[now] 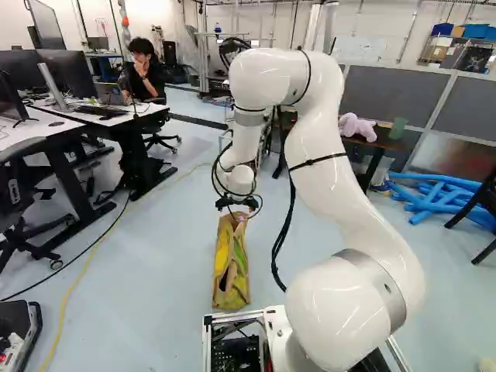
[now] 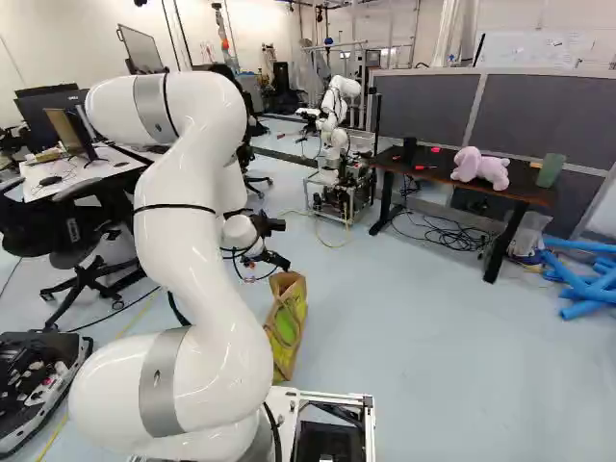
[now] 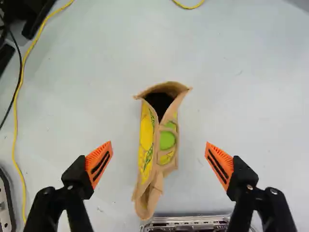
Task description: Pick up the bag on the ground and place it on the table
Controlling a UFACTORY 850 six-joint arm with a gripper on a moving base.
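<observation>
While a brown paper bag (image 3: 167, 140) with yellow-and-green print rests on the pale floor (image 2: 433, 318), the black two-fingered gripper (image 1: 237, 205) hangs above it, released, orange pads (image 3: 99, 163) spread wide; the dark-topped table (image 2: 429, 167) stands well apart from the bag.

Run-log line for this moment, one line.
gripper: open, above bag; bag: on floor, mouth open, ungripped; dark table: plush toy, no bag
</observation>
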